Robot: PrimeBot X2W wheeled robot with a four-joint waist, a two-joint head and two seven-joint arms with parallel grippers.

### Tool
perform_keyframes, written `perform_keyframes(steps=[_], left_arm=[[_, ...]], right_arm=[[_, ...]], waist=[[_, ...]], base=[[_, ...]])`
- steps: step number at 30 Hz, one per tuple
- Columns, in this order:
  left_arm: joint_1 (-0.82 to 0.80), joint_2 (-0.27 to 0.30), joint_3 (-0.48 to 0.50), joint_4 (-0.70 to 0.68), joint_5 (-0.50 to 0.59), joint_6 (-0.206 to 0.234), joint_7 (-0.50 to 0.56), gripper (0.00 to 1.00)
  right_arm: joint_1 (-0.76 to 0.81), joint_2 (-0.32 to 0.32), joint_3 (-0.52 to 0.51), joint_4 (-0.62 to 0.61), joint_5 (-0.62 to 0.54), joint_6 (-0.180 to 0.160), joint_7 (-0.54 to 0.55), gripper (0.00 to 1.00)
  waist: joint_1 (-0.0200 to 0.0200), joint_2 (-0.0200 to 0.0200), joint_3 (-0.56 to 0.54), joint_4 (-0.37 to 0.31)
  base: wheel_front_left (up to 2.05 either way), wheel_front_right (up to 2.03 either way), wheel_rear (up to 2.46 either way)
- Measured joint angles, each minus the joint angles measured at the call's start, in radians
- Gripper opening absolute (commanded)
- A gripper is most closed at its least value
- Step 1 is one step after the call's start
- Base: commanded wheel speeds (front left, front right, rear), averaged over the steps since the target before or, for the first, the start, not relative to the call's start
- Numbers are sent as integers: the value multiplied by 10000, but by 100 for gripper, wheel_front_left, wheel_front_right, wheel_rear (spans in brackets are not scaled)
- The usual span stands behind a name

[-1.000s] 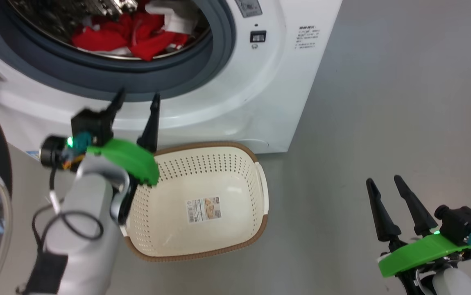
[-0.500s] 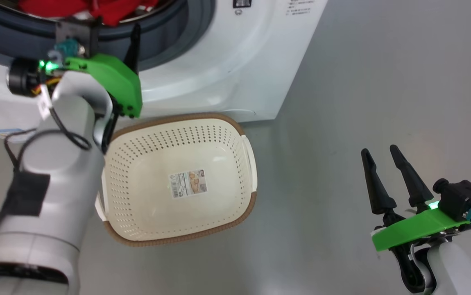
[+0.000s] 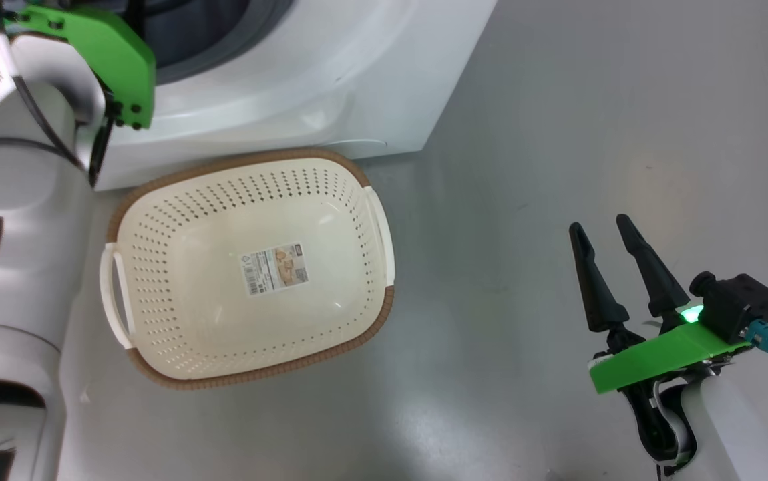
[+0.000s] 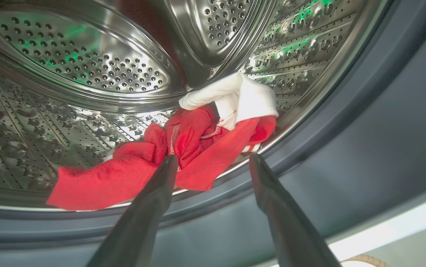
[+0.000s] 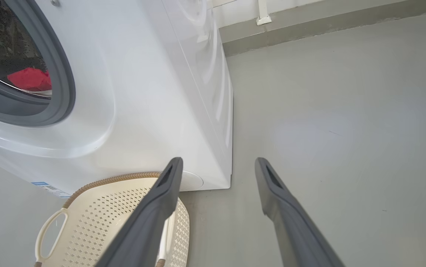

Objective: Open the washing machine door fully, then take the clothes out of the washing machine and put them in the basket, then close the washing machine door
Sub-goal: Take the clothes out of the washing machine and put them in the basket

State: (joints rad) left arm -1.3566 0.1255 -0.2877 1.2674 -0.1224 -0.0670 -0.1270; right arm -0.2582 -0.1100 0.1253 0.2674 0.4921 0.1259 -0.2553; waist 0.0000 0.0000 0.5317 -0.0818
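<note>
While the clothes (image 4: 139,174) lay bunched at the front lip of the drum (image 4: 87,63), the left gripper (image 4: 213,157) hung spread wide just before them; right gripper (image 3: 598,222) parted too, over the floor (image 3: 557,100), apart from the basket (image 3: 357,180).

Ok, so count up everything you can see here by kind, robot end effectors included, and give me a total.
washing machine: 1
basket: 1
clothes, one red garment in the drum: 1
end effectors, left end effector and right end effector: 2
Total: 5
</note>
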Motion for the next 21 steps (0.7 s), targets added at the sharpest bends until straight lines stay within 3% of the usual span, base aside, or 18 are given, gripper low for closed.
perform_keyframes(steps=[21], left_arm=[[-876,1011,-686,341,360,226,219,100]], right_arm=[[-543,167,504,-125,2,0,0,100]], waist=[[0,0,1009,-686]], base=[[0,0,0]])
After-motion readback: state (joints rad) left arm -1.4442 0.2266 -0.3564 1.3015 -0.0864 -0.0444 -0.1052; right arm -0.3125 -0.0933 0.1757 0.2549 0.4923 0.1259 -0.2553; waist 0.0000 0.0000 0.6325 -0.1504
